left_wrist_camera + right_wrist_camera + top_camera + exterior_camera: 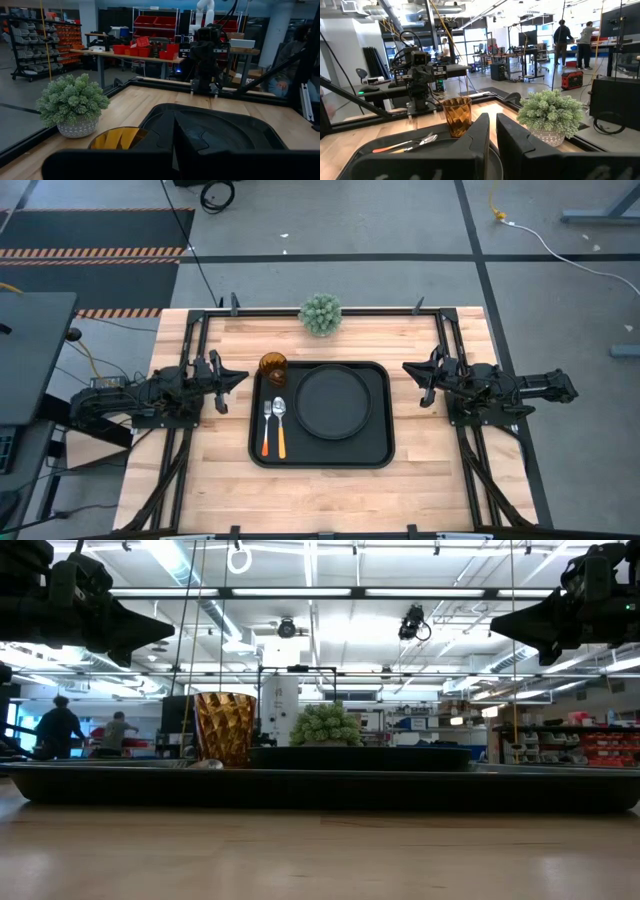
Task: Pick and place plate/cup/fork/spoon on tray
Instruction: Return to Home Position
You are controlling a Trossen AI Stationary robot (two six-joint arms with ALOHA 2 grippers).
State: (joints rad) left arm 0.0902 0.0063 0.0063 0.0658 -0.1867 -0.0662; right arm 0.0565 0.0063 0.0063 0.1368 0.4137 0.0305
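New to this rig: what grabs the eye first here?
The big black tray at the table's centre, already set: the round plate fills its right side, the fork and spoon lie side by side at its left, and the amber cup stands in its far-left corner. A green spiky plant sits beyond it at the far edge.

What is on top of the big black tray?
On the tray sit the round black plate, the orange cup, the fork and the spoon. The tray floor under the plate is covered, so nothing there can be seen.
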